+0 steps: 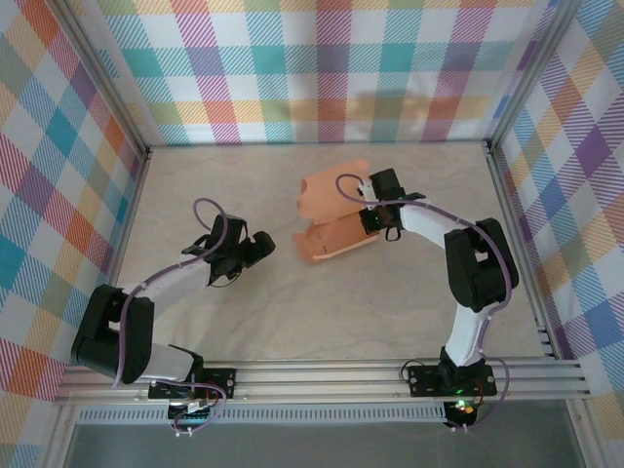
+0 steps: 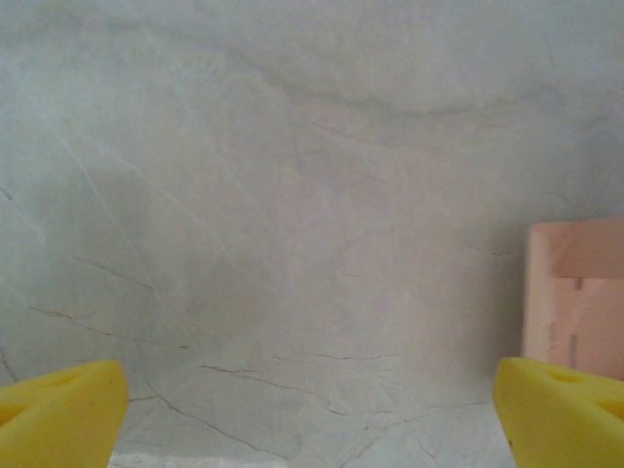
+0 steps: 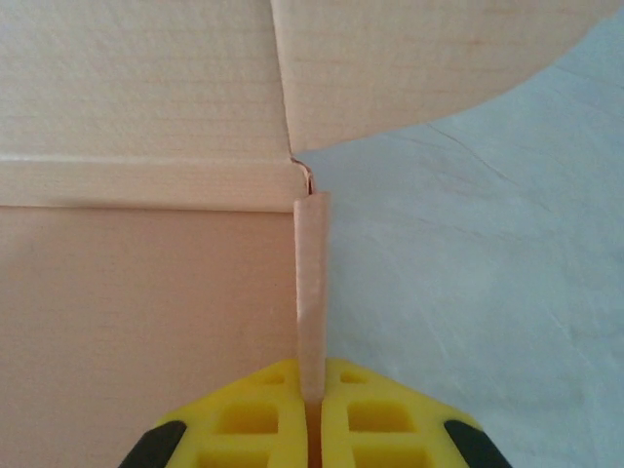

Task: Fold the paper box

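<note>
The paper box (image 1: 327,219) is a salmon-orange die-cut cardboard piece lying mid-table, partly folded, with a rounded flap raised at the back. My right gripper (image 1: 370,216) is at its right edge. In the right wrist view the yellow fingers (image 3: 253,419) are shut on an upright side flap of the paper box (image 3: 146,292), seen edge-on, with a rounded tab beyond it. My left gripper (image 1: 261,246) hovers left of the box, open, nothing between its yellow fingertips (image 2: 63,409). A corner of the paper box (image 2: 575,292) shows at the right edge of the left wrist view.
The beige marbled tabletop (image 1: 195,185) is fenced by checked cloth walls (image 1: 322,68) on aluminium rails. A metal rail (image 1: 341,375) runs along the near edge by the arm bases. Free room lies to the left and front of the box.
</note>
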`<state>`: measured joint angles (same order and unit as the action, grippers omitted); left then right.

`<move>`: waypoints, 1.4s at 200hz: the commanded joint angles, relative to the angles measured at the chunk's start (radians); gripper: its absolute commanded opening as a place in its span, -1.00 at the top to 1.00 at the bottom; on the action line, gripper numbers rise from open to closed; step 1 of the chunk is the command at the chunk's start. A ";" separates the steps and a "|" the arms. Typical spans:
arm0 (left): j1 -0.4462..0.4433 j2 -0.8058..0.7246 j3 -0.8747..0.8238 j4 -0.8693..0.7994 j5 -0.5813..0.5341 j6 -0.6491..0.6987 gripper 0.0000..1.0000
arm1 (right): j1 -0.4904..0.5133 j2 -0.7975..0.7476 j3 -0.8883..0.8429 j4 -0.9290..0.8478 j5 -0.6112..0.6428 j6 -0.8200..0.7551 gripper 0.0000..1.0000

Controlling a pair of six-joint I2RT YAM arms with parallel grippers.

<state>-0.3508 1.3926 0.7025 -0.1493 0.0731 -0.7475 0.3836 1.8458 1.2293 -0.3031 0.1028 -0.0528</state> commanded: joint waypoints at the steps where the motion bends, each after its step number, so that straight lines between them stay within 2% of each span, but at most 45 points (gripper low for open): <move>1: -0.030 0.017 0.016 0.072 0.020 -0.072 -0.86 | -0.011 -0.051 -0.032 -0.018 0.025 0.165 1.00; 35: -0.106 0.052 0.065 0.072 0.015 -0.120 -0.80 | -0.021 -0.075 -0.079 -0.021 0.073 0.322 1.00; 60: -0.201 0.063 0.147 -0.026 -0.059 -0.194 -0.74 | -0.022 -0.077 -0.082 -0.049 0.122 0.406 1.00; 79: -0.263 0.092 0.230 -0.117 -0.093 -0.276 -0.74 | -0.022 -0.071 -0.078 -0.065 0.135 0.427 1.00; 104: -0.321 0.144 0.306 -0.121 -0.111 -0.356 -0.58 | -0.022 -0.077 -0.089 -0.049 0.121 0.424 1.00; 129: -0.339 0.240 0.411 -0.175 -0.069 -0.381 -0.38 | -0.022 -0.083 -0.094 -0.047 0.102 0.422 1.00; 163: -0.341 0.353 0.514 -0.169 -0.027 -0.379 -0.23 | -0.022 -0.102 -0.110 -0.039 0.089 0.415 1.00; 221: -0.342 0.489 0.630 -0.158 0.045 -0.367 -0.17 | -0.021 -0.115 -0.122 -0.037 0.069 0.412 1.00; 280: -0.340 0.583 0.743 -0.231 0.048 -0.286 -0.06 | -0.016 -0.121 -0.138 -0.043 0.097 0.389 1.00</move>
<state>-0.6804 1.9427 1.3853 -0.3168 0.1040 -1.0874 0.3660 1.7622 1.1053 -0.3416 0.1913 0.3508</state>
